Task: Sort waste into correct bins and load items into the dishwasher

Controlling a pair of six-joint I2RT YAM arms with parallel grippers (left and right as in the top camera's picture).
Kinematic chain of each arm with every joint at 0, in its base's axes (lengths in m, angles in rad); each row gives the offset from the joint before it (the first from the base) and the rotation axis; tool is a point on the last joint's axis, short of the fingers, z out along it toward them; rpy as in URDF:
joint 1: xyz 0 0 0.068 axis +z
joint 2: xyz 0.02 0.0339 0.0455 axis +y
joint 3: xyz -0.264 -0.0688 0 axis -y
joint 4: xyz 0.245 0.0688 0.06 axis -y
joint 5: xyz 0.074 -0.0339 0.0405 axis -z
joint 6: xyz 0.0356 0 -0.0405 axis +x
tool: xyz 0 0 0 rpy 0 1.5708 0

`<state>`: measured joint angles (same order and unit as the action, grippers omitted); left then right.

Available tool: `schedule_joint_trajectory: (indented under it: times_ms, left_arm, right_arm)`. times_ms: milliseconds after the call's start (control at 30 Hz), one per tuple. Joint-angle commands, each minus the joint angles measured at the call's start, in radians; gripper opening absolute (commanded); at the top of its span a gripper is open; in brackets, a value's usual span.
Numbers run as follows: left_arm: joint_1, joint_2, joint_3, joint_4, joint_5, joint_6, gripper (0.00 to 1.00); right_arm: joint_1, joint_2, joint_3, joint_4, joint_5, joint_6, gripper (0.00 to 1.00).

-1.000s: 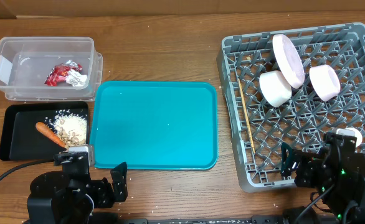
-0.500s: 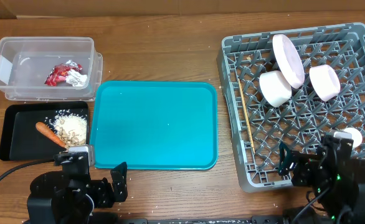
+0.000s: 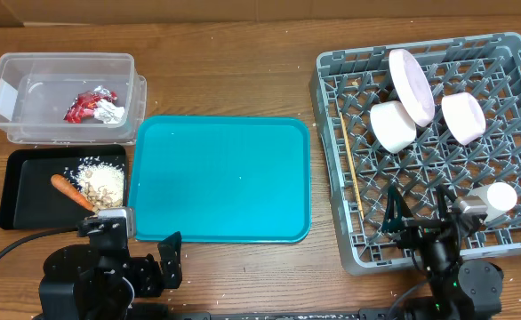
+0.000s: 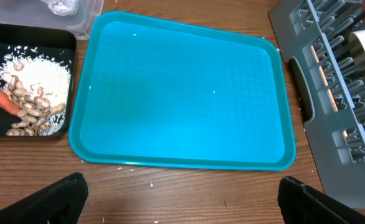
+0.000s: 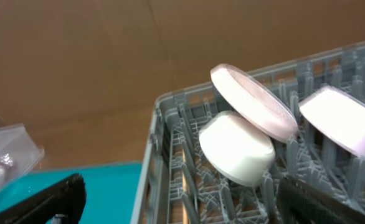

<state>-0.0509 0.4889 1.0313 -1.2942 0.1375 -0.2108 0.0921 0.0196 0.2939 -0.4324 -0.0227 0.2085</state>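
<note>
The grey dish rack [image 3: 330, 89] at the right holds a white plate [image 3: 411, 86] on edge, a white bowl [image 3: 392, 125], a pale pink bowl [image 3: 463, 117], a small white cup [image 3: 496, 197] and chopsticks [image 3: 351, 169]. The clear tub [image 3: 65, 60] holds red and silver wrappers [image 3: 93, 106]. The black tray [image 3: 25, 209] holds the carrot [image 3: 69, 191] and beige scraps [image 3: 102, 180]. My left gripper [image 3: 132, 244] is open and empty at the front left edge. My right gripper [image 3: 418, 218] is open and empty over the rack's front edge, left of the cup.
An empty teal serving tray [image 3: 220, 178] lies between the bins and the rack. The right wrist view shows the plate [image 5: 254, 99], the white bowl [image 5: 235, 149] and the pink bowl [image 5: 344, 121] ahead. Stray grains dot the wood near the front edge.
My right arm has swung left and slightly away from the front edge, its fingers now facing the rack. The cup shows more fully. The left arm has not moved.
</note>
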Motion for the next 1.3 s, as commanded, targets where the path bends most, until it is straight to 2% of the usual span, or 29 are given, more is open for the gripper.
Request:
schedule_joint_trajectory:
  times_ms: [0,233,433,467,1267]
  left_arm:
    - [-0.002,-0.006,-0.002,0.004,-0.01,-0.011,1.0]
    - [-0.002,-0.006,-0.002,0.004,-0.01,-0.011,1.0]
    - [-0.002,-0.006,-0.002,0.004,-0.01,-0.011,1.0]
    - [-0.002,-0.006,-0.002,0.004,-0.01,-0.011,1.0]
    - [-0.002,-0.006,-0.002,0.004,-0.011,-0.011,1.0]
  right_arm:
    - [-0.001,-0.017,-0.074,0.138,0.001,0.001,1.0]
    - [-0.001,-0.017,-0.279,0.492,0.056,-0.003,1.0]
    - [-0.001,-0.017,-0.286,0.349,0.065,-0.074,1.0]
    - [-0.001,-0.017,-0.286,0.35,0.055,-0.111,1.0]
    - [-0.001,-0.017,-0.286,0.351,0.045,-0.105,1.0]
